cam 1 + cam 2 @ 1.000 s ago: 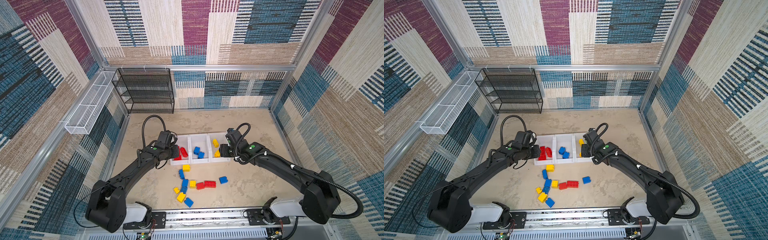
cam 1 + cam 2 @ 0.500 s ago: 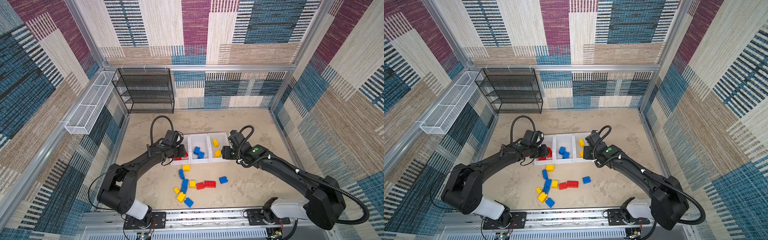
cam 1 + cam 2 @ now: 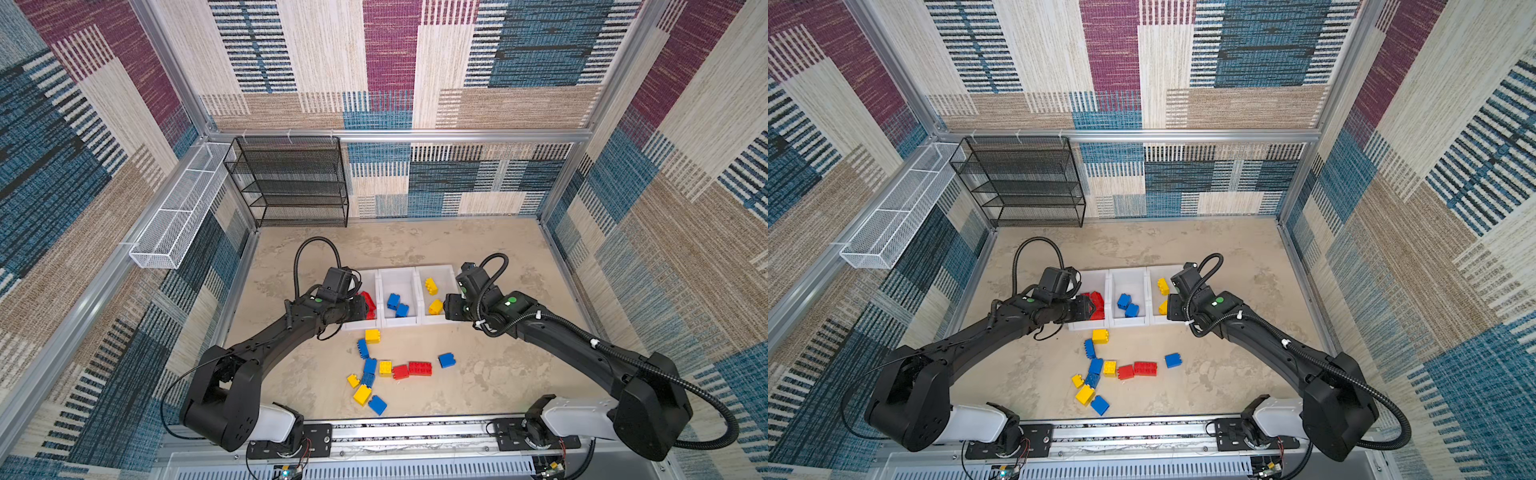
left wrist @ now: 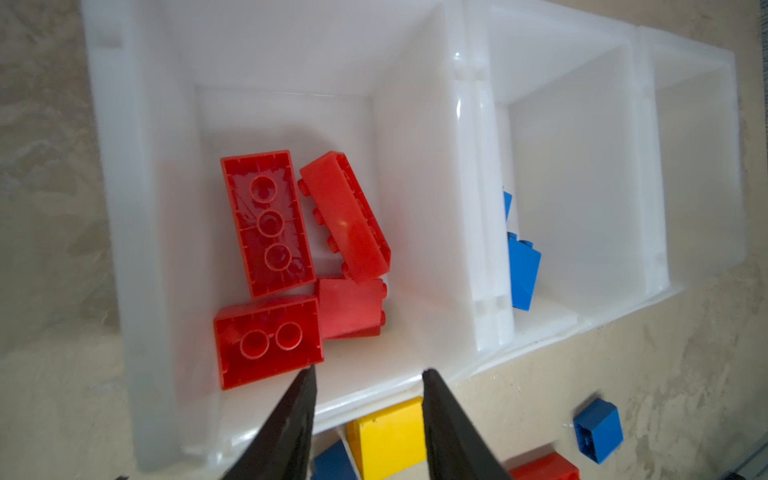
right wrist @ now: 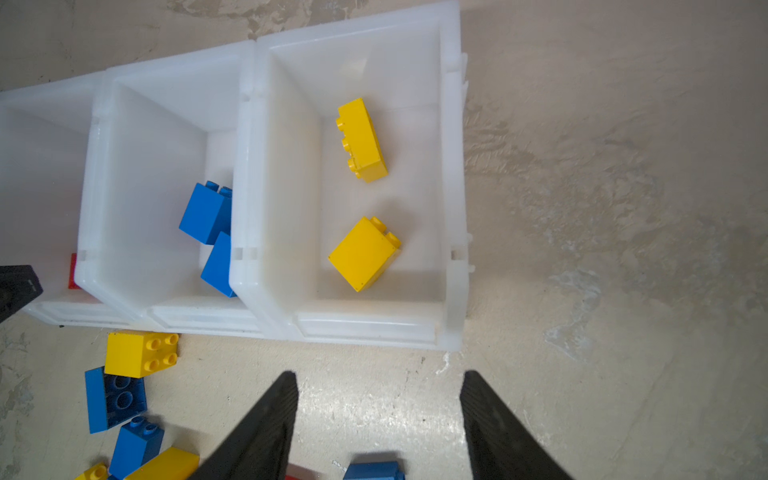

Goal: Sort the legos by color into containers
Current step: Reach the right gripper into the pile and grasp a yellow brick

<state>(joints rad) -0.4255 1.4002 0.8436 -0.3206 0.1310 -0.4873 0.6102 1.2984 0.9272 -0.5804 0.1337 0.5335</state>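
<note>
Left gripper [image 4: 369, 372] is hovering over the front edge of the leftmost of three joined white bins [image 3: 397, 269], fingers apart, gripping nothing. Four red bricks [image 4: 266, 224] are lying in that bin; two blue bricks [image 3: 397, 304] are sitting in the middle one, two yellow bricks [image 5: 363, 253] in the right. Right gripper [image 5: 380, 376] is hanging above the table [image 3: 478, 249] just in front of the right bin, fingers spread, empty. Loose bricks [image 3: 384, 368] in all three colours are lying scattered before the bins.
</note>
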